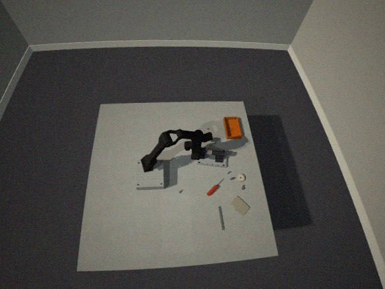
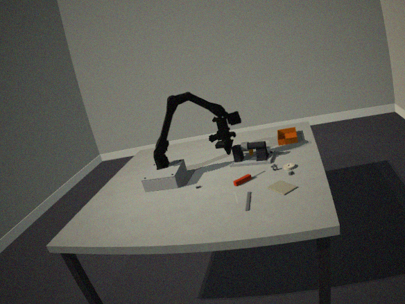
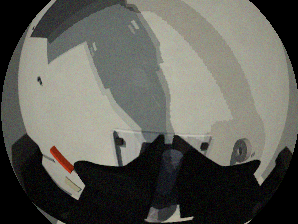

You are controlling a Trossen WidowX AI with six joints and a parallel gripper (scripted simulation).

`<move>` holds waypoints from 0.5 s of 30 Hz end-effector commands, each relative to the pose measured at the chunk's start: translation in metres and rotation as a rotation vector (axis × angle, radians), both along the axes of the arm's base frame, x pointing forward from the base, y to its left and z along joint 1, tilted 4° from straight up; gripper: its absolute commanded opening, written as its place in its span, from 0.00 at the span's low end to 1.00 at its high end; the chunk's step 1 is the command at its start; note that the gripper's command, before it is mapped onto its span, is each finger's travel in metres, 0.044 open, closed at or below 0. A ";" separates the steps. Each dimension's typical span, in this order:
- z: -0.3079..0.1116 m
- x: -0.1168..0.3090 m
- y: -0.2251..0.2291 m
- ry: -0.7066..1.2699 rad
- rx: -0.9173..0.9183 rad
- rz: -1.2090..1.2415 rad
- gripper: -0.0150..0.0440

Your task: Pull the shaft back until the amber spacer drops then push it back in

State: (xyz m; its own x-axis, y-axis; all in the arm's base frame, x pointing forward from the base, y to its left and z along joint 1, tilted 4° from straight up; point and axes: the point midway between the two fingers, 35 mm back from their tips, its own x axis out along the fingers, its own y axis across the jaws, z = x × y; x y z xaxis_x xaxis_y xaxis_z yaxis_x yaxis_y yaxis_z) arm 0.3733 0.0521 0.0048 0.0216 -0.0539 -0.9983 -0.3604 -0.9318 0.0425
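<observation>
My gripper is shut on the shaft, just left of the fixture in the exterior view; the arm largely hides this spot in the top view. The fixture's white base plate bears a dark left block and a dark right block. A dark cylinder lies across the top, with a light grey collar at its left. An amber spacer shows between the blocks; whether it hangs or rests below is unclear.
An orange bin stands behind the fixture. In front lie a red screwdriver, a cream disc, a beige plate and a grey bar. A grey ring shows right in the wrist view.
</observation>
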 end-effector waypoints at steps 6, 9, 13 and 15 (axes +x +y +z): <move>0.001 0.005 -0.003 -0.005 -0.005 0.001 0.25; 0.001 0.006 -0.003 -0.005 -0.005 0.001 0.25; 0.001 0.007 -0.003 -0.005 -0.005 0.001 0.25; 0.001 0.008 -0.004 -0.005 -0.005 0.001 0.25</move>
